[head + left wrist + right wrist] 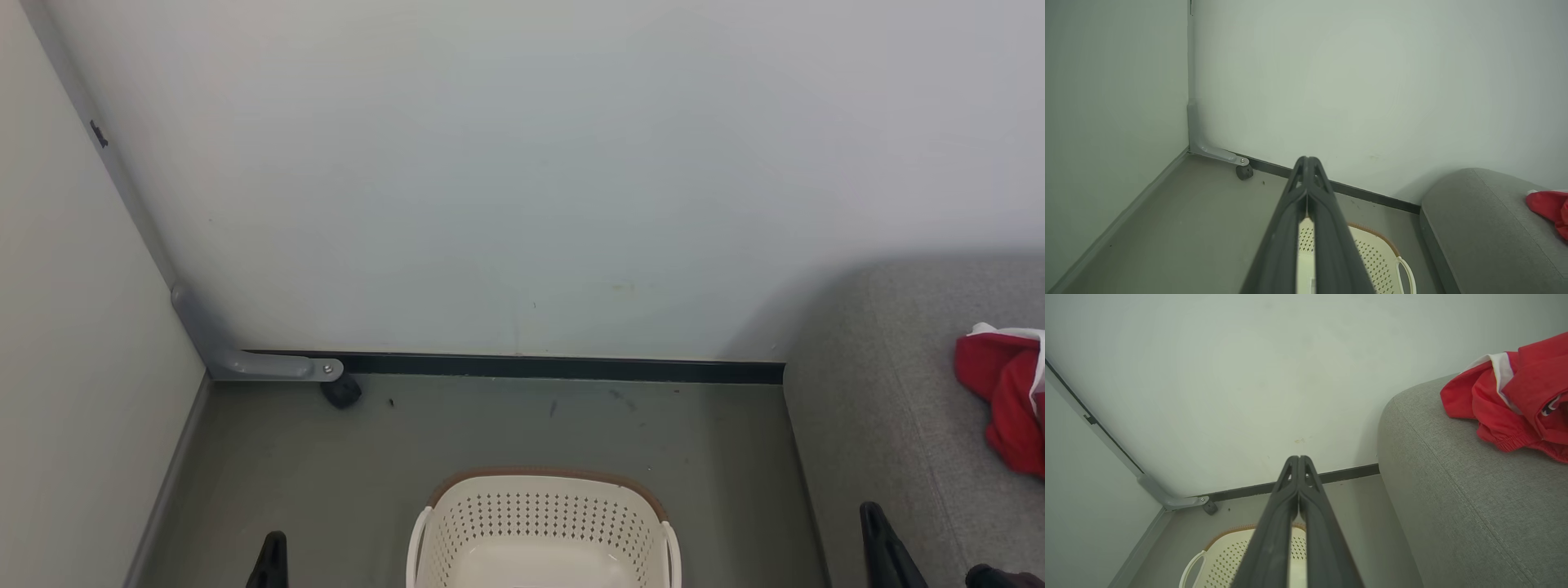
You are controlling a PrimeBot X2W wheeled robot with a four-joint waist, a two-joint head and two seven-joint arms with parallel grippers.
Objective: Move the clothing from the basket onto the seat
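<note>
The cream-white basket (543, 531) with a brown rim stands on the floor at the bottom centre, and the part of its inside that shows holds nothing. Red clothing (1002, 396) with white trim lies bunched on the grey seat (890, 425) at the right. The left wrist view shows the left gripper (1308, 161) shut with nothing in it, held above the basket (1372, 257). My right gripper (1298, 459) is also shut and empty, between the basket (1229, 559) and the seat (1453, 490), with the clothing (1515, 404) off to its upper right. Dark fingertips (273, 555) show low in the head view.
Pale walls meet in a corner at the left, with a grey bracket (245, 359) and a small black caster (341, 392) at the floor. A dark baseboard (555, 367) runs along the back wall. Grey floor lies around the basket.
</note>
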